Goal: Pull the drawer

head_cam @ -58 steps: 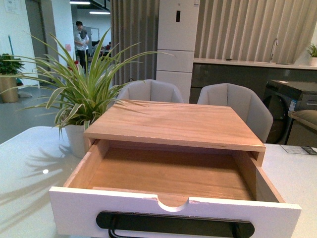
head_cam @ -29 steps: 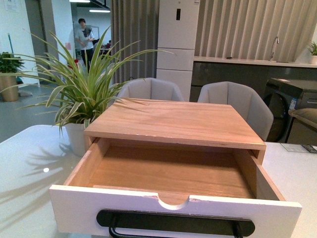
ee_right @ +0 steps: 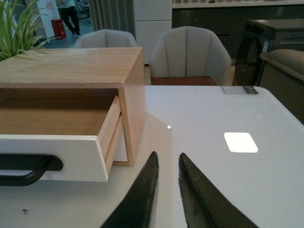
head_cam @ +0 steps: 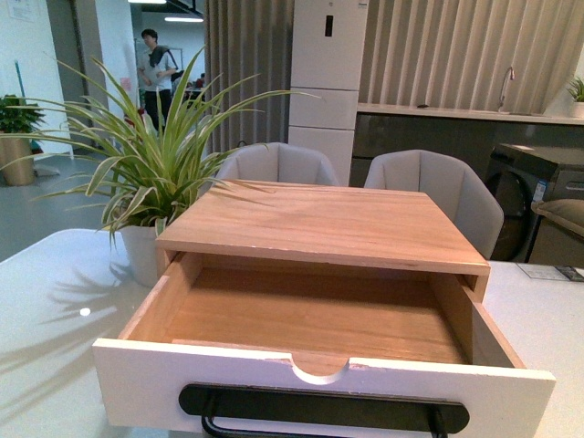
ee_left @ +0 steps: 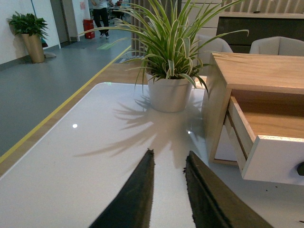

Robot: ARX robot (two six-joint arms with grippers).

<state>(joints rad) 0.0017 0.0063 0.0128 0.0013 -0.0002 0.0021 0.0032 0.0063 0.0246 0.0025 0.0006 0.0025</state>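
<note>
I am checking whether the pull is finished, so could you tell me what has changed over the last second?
Almost nothing. The drawer stays pulled out, shifting only a hair in the front view, and nothing was gripped or released. Only the person in the far background has moved. The plant and the wooden case are unchanged.

One drawer (head_cam: pixel 319 365), one cabinet (head_cam: pixel 319 224), one potted plant (head_cam: pixel 146 173), two chairs (head_cam: pixel 278 166), two grippers (ee_left: pixel 168 190) (ee_right: pixel 166 187), one table (head_cam: pixel 46 301).

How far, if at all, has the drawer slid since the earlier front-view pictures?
No visible slide: the drawer sits equally far out from the wooden cabinet, its white front at the same spot.
</note>
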